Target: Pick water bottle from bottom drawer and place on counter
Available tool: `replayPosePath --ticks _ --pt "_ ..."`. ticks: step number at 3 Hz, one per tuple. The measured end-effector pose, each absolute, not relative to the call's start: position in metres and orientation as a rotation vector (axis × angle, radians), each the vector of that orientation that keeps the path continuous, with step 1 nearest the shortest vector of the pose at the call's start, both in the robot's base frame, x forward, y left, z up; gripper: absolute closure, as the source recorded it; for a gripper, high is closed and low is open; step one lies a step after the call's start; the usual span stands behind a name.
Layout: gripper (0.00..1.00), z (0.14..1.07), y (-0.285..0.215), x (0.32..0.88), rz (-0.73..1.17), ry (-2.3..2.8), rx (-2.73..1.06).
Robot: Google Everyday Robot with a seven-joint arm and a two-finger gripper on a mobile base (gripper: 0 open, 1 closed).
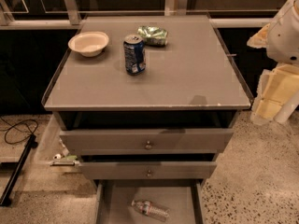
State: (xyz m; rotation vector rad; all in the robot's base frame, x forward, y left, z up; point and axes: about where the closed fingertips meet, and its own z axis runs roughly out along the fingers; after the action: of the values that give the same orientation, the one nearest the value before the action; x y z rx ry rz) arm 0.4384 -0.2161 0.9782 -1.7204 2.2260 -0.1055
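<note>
The water bottle [149, 210] lies on its side on the floor of the open bottom drawer [117, 204], cap to the left, near the drawer's middle front. The counter [187, 73] is the flat grey top of the cabinet above it. My gripper [271, 101] hangs at the right edge of the view, beside the counter's right front corner and well above and to the right of the bottle. It holds nothing that I can see.
On the counter stand a white bowl [88, 43] at the back left, a blue soda can [134, 54] upright near the middle, and a crumpled green bag [153, 35] behind it. The two upper drawers [147, 141] are slightly pulled out. A black cable [18, 127] lies on the floor at the left.
</note>
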Motion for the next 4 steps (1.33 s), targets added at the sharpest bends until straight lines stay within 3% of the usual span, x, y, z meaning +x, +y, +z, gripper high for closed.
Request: replayPosePath --ticks 2,4 --pt "0.0 0.956 -0.213 0.423 -0.068 2.245 -1.732" --pt "0.0 0.862 -0.205 0.362 0.072 2.223 -1.78"
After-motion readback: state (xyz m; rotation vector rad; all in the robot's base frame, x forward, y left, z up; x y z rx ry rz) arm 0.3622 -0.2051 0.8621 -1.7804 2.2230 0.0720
